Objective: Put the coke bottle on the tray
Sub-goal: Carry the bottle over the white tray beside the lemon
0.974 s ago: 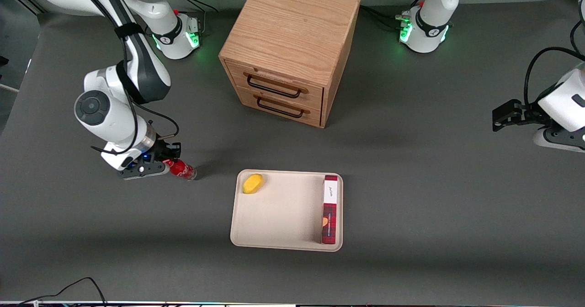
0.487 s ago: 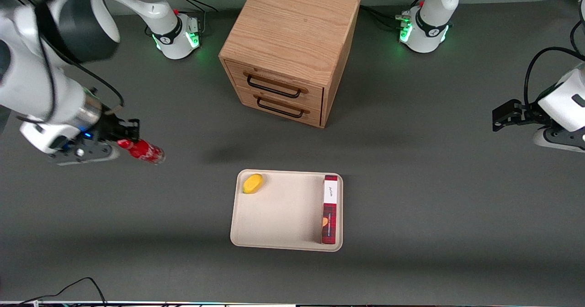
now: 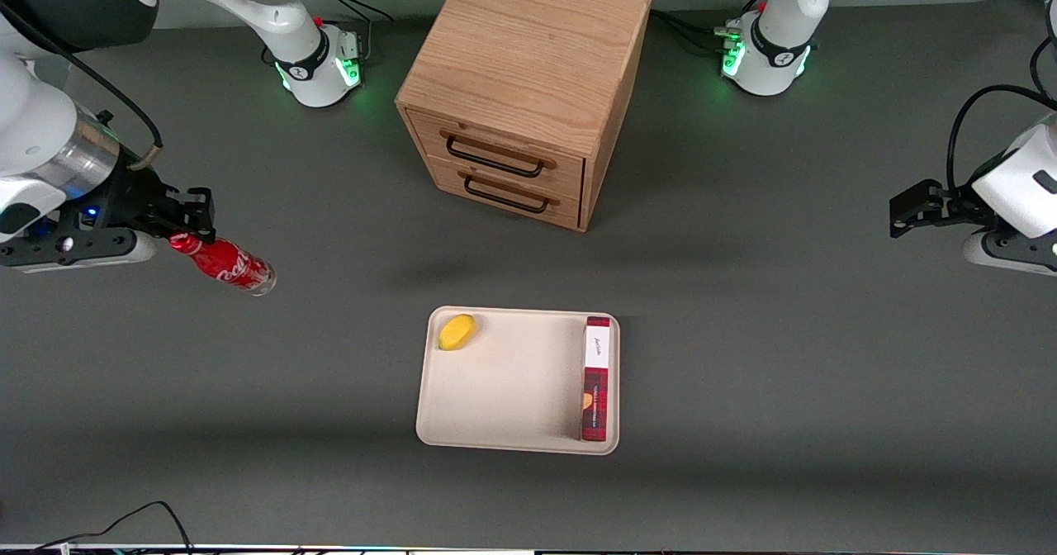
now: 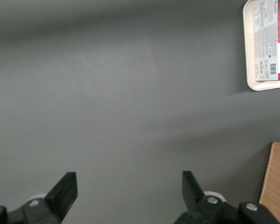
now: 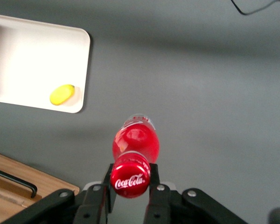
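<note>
Your gripper (image 3: 191,226) is clamped on the neck of the coke bottle (image 3: 225,264), just under the red cap; in the right wrist view the fingers (image 5: 109,184) press in on either side of the cap and the bottle (image 5: 135,142) hangs below them with its clear base downward. In the front view the bottle looks tilted and lifted clear of the table (image 3: 743,332), though how high you cannot judge. Take the tray (image 3: 504,423) as your landmark: the bottle is well apart from it, off toward the working arm's end of the table and somewhat farther from the front camera. On the tray, a small yellow object (image 3: 457,331) sits in the corner nearest the bottle, and a red-and-white box (image 3: 596,377) lies along the edge toward the parked arm's end; the middle between them is bare. The wooden drawer cabinet (image 3: 520,84) stands farther from the front camera than the tray, out of the direct path. You are in the carry step, grasp made and placing not yet done. Next, bring the bottle across over the tray's bare middle, keep above the rim and the yellow object, lower until the base rests, and only then release.
</note>
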### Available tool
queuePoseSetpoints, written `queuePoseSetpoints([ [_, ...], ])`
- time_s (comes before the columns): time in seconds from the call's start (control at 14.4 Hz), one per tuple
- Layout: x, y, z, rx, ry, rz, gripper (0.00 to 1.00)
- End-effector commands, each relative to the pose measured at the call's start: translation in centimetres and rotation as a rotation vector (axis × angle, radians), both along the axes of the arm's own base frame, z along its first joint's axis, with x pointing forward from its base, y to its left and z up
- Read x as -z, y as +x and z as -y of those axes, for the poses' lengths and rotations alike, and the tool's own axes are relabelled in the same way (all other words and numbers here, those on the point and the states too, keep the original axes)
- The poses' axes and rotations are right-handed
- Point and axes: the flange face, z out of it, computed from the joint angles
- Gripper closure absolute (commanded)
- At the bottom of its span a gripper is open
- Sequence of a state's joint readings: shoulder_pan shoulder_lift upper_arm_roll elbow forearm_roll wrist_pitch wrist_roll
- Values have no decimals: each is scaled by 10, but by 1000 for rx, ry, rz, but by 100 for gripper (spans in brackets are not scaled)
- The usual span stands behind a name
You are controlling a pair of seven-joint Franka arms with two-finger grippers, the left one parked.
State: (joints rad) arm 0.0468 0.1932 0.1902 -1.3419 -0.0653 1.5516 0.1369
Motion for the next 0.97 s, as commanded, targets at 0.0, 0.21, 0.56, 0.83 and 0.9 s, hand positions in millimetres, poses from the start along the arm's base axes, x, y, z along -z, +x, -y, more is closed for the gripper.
queuePoseSetpoints([
  [0.0, 7, 25, -42, -58, 18, 67, 100],
  [0.21, 45, 61, -84, -69, 42, 74, 100],
  [0.56, 118, 93, -127, -112, 30, 81, 100],
  [0.83, 178, 105, -158, -150, 44, 83, 100],
  [0.9, 190, 109, -161, -153, 49, 88, 100],
])
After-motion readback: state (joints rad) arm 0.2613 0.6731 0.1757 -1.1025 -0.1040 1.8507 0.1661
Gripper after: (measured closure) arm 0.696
